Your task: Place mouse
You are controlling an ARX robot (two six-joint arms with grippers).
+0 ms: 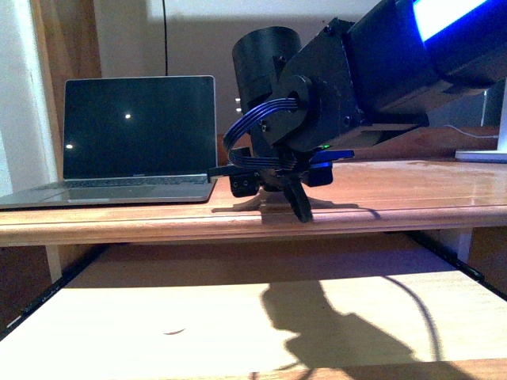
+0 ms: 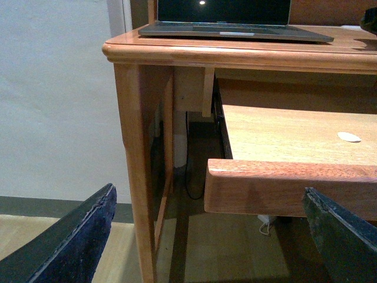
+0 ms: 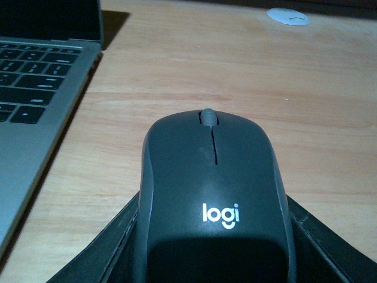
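1. Nearest to me is the mouse point(image 3: 215, 206), dark grey with a white logo. It sits between the fingers of my right gripper point(image 3: 215, 244) with its scroll wheel pointing away from my wrist.
2. My right gripper is closed on the mouse, a dark pad pressing each of its sides.
3. The mouse is low over the wooden desk top point(image 3: 235, 76). I cannot tell whether its underside touches the wood.
4. Beside this gripper, on its left, lies the open laptop point(image 3: 41, 88), near the mouse but apart from it.
5. Ahead of the fingertips, well beyond the mouse, a small white disc point(image 3: 287, 16) lies on the desk.
6. My left gripper point(image 2: 206, 242) hangs lower than the desk top with its fingers spread wide and nothing between them.
7. Ahead of that gripper juts the pull-out shelf point(image 2: 294, 183), with a small white spot point(image 2: 349, 137) on its surface.
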